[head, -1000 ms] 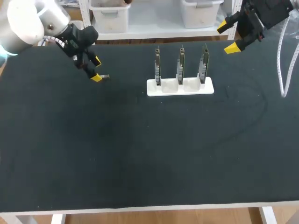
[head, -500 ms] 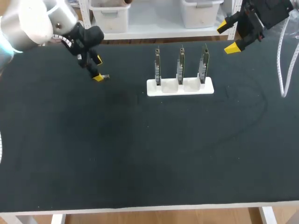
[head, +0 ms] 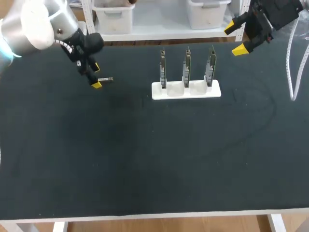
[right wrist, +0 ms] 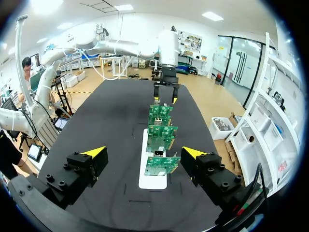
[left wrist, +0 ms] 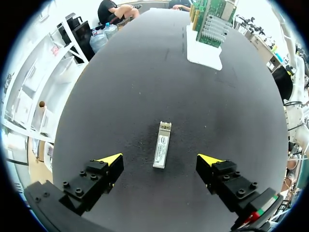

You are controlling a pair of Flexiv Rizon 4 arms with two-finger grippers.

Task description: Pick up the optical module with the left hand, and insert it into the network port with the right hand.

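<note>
1. Left end effector (head: 96,76) hung over the optical module (left wrist: 162,145), fingers spread wide and gripping nothing. The module lay flat on the surface (head: 145,159) between the tips, touching neither.
2. Right end effector (head: 236,37) sat wide open and empty near the far edge, beyond the white holder (head: 186,90) of upright cards (head: 187,65).
3. Risk: the module looked slightly skewed to the finger line — closing off-centre could spin it or pinch a corner.
4. Risk: the part was thin and flat — descend too shallow and the pads slip off, too deep and the tips hit the surface.
</note>
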